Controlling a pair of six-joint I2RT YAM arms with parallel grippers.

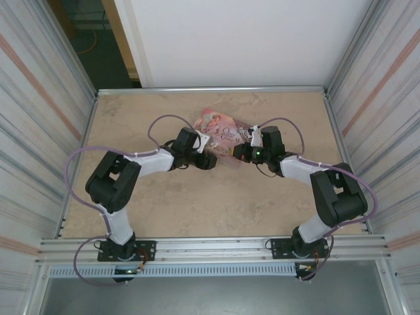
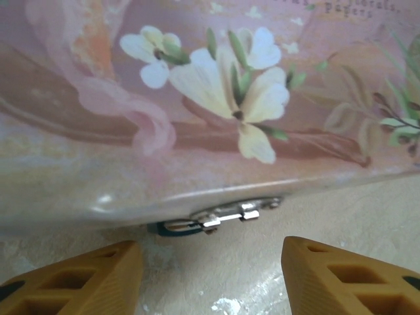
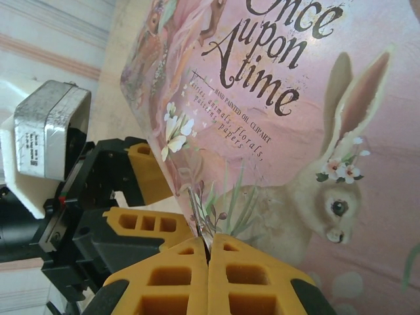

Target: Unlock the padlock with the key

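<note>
Lettering on the pink tin (image 3: 308, 125) reads "Once upon a time"; smaller lines give "hand painted oil clipart" and "animals, florals, patterns, papers", beside a painted rabbit (image 3: 328, 197); the padlock (image 2: 197, 223), tiny, dark blue body with pale metal shackle, sits at the tin's lower edge; the left gripper (image 2: 210, 256) faces it, jaws spread, nothing between; the right gripper (image 3: 209, 249) is pressed closed on the key (image 3: 195, 211), a thin dark sliver over the lid.
</note>
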